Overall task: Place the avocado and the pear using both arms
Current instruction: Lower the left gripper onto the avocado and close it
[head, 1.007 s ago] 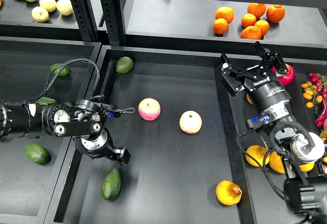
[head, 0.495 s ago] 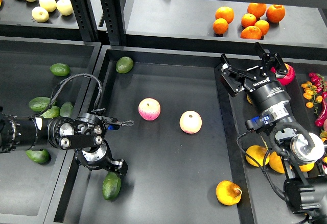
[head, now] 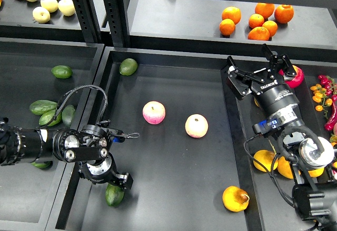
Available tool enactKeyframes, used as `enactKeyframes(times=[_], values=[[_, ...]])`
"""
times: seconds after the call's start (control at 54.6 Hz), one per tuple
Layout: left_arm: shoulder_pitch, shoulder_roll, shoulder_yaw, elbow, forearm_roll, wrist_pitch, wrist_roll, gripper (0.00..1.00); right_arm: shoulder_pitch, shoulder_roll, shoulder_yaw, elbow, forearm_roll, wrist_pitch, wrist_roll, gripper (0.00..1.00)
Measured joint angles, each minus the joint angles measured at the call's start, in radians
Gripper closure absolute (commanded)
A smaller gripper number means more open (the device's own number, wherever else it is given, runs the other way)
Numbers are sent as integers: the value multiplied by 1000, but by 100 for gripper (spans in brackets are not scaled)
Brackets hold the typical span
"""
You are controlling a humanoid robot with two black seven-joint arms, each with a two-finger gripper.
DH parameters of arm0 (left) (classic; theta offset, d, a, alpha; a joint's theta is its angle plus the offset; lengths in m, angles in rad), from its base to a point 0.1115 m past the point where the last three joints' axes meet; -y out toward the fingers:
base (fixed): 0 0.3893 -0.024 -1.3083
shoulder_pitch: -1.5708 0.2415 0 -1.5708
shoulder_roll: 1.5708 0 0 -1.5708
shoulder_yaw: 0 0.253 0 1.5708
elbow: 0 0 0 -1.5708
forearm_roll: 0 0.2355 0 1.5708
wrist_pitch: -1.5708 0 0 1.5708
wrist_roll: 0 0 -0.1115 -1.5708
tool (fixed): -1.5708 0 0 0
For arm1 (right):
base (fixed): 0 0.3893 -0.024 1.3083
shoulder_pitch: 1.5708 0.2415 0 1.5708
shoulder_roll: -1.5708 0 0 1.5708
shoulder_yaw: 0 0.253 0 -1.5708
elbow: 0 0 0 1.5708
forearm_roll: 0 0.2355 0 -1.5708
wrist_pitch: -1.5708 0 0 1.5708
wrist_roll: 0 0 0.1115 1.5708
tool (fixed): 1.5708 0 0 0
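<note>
Near the tray's front-left corner, the left gripper (head: 118, 182), fingers indistinguishable, covers the avocado (head: 112, 195); the right gripper (head: 256, 65) hangs spread.

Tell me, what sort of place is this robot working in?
Probably a mock grocery produce display. Fruit lies sorted in black trays: oranges together on a back shelf, pale apples on another, green avocados in the left bin. No shoppers or price tags are visible.

I see a black centre tray (head: 174, 73) flanked by a left bin (head: 21, 62) and a right bin (head: 247, 131). A grey shelf (head: 174, 20) on black uprights (head: 118, 15) spans the frame's top, evenly lit.
</note>
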Motion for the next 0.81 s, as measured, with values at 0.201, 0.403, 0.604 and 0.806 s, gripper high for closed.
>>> enactKeyframes(times=[0.201,0.403,0.604,0.806], values=[[14,-10,0,6,0,0,0,1,0,0,0,0,0,0,0,0],[25,-12,0,10,0,0,0,21,1,0,0,0,0,-1,0,0],[33,-37,-11,61,-27,0,0,80,1,0,0,0,0,-2,0,0],[40,-43,-14,107,-164,0,0,90,0,0,0,0,0,-2,0,0]])
